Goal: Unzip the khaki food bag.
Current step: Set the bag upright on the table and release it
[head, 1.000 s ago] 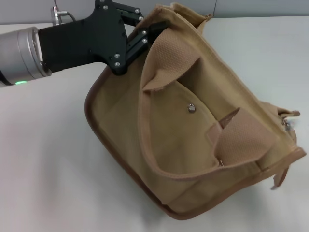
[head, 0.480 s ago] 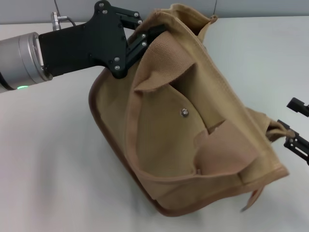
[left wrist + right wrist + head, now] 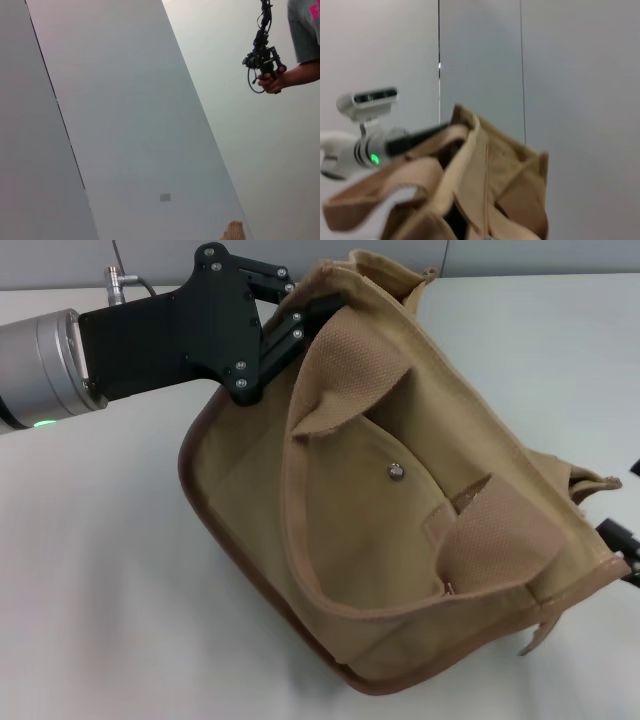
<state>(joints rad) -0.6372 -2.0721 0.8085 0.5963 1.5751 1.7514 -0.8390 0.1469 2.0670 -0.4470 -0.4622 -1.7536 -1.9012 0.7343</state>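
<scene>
At bag's far corner: left gripper [image 3: 290, 325] clamped on the khaki food bag [image 3: 400, 500].
Right gripper [image 3: 622, 540] barely in view, state unclear. Zip progress can't be judged.

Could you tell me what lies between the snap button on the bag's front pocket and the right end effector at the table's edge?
In the head view, the snap button and right end effector are separated only by the khaki food bag: its webbing handle and end panel.

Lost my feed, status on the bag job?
Left gripper clamped on khaki food bag at its far corner. Right gripper just showing beside its zipper end. Nothing in the way.
</scene>
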